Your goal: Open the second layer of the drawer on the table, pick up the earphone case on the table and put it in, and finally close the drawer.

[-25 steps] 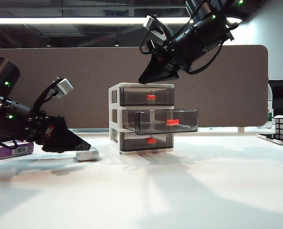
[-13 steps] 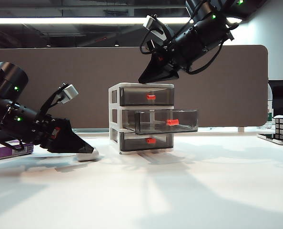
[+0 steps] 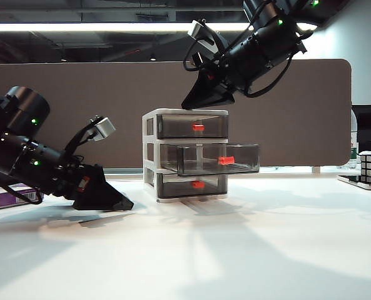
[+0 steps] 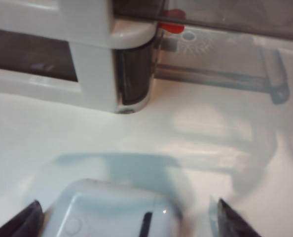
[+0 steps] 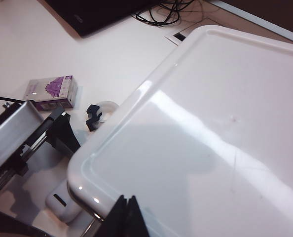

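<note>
Left gripper [image 4: 127,219] low on table [image 3: 248,250], jaws spread around earphone case [image 4: 112,212], beside drawer [image 3: 185,154]; second layer [image 3: 218,159] pulled out. Right gripper [image 5: 127,215] closed above drawer top.

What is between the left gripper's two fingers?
In the left wrist view, the white earphone case lies on the table between the open left gripper's fingers. The fingers have not closed on it.
</note>
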